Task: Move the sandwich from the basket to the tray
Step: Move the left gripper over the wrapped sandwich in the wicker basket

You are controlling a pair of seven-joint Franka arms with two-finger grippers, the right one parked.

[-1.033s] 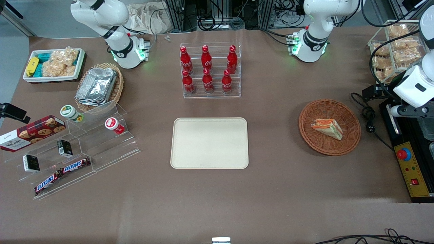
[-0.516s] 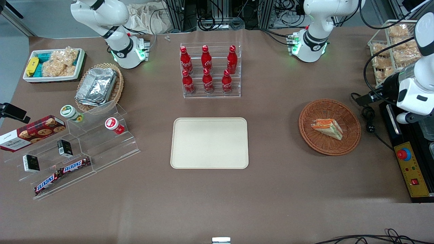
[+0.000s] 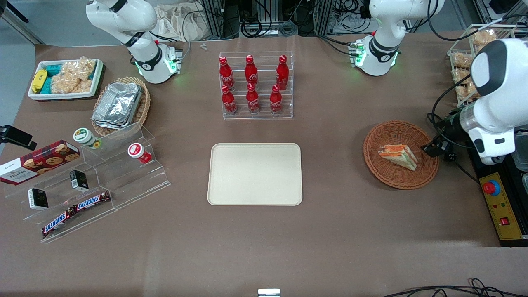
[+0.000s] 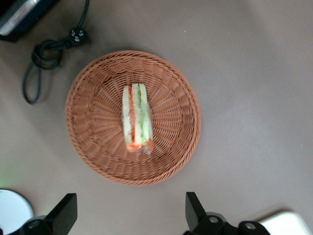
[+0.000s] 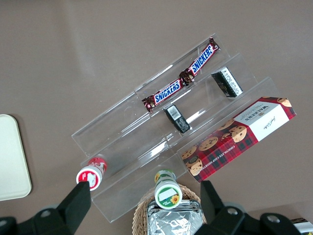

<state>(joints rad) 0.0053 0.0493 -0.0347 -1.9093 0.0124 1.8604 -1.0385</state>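
Note:
The sandwich (image 3: 398,156) is a wrapped triangular wedge with orange and green layers, lying in the round reddish-brown basket (image 3: 387,177) toward the working arm's end of the table. In the left wrist view the sandwich (image 4: 136,119) rests at the middle of the basket (image 4: 95,147). My left gripper (image 3: 429,148) hovers over the basket's rim on the side nearest the working arm's end. It (image 4: 129,215) is open, its fingers (image 4: 66,211) spread wide with nothing between them. The beige tray (image 3: 255,173) lies flat at the table's middle, with nothing on it.
A clear rack of red bottles (image 3: 255,86) stands farther from the camera than the tray. A black cable and plug (image 3: 449,156) lie beside the basket, next to a control box with a red button (image 3: 491,187). A wire rack of bagged snacks (image 3: 464,62) stands at the working arm's end.
The left arm has come down toward the basket. Its gripper now hangs over the basket's rim. The sandwich has not moved.

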